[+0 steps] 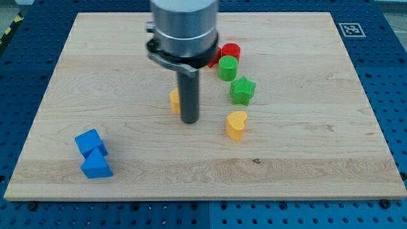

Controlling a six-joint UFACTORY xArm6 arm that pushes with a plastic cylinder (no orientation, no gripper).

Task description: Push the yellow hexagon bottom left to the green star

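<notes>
The yellow hexagon (pixel 174 100) lies near the board's middle, mostly hidden behind my rod. My tip (pixel 190 121) is moving low over the board just right of it and slightly below, touching or nearly touching it. The green star (pixel 242 90) lies to the view's right of the hexagon, slightly higher, about a hundred pixels away.
A yellow heart (pixel 236 124) lies below the green star. A green cylinder (pixel 227 67) and a red cylinder (pixel 231 51) stand above the star, with another red block (pixel 213 58) partly hidden by the arm. A blue cube (pixel 90 142) and blue triangle (pixel 96 165) lie at bottom left.
</notes>
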